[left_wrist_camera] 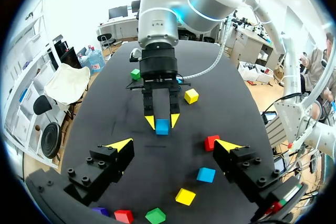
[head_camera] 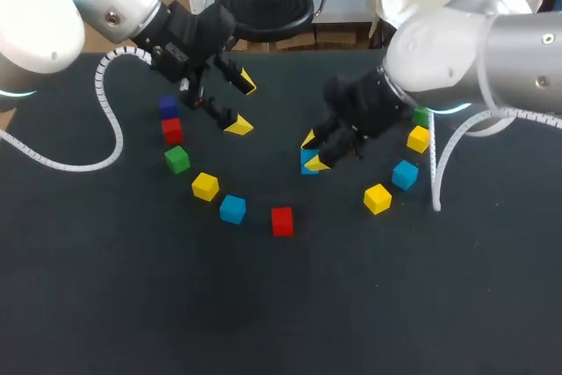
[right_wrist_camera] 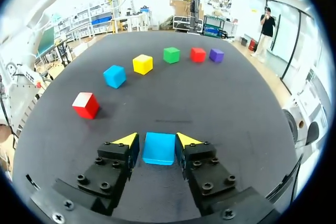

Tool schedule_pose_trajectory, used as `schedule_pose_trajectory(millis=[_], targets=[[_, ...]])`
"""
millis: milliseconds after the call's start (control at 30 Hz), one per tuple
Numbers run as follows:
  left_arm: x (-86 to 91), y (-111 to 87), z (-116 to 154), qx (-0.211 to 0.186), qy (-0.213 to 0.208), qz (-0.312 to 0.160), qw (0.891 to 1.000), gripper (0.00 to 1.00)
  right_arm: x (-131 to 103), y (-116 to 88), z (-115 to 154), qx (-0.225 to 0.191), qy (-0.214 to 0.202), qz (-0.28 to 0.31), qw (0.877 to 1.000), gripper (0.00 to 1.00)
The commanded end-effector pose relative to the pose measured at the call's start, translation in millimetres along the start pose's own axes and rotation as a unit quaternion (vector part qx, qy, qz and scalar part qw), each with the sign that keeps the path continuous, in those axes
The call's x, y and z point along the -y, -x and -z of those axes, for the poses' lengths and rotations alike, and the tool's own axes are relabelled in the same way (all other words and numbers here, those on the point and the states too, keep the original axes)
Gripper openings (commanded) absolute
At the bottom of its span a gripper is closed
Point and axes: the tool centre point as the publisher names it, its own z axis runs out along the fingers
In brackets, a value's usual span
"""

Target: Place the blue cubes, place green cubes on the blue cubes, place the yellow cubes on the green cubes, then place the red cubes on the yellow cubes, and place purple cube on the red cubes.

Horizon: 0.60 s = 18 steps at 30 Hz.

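Black table (head_camera: 263,322) stretches broad toward its near edge. Mid-table, our right gripper (right_wrist_camera: 157,140) pinches the blue cube (right_wrist_camera: 159,151) on 2 sides. Our left gripper (head_camera: 243,104) hangs spread wide toward the far-left corner. A red cube (head_camera: 282,220) lies nearest the near edge.

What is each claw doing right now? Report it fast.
Left claw: open, holding nothing.
Right claw: closed on a blue cube.
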Motion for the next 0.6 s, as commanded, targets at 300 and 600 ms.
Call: schedule_pose_trajectory(millis=[300, 600], targets=[[0.2, 0.3, 0.1, -0.001, 0.000, 0.001, 1.000, 1.00, -11.2, -1.9, 1.5, -0.004, -0.009, 0.002, 1.000, 0.02], [0.2, 0.3, 0.1, -0.001, 0.000, 0.001, 1.000, 1.00, -14.6, 3.3, 3.9, -0.015, -0.028, -0.010, 0.999, 0.00]])
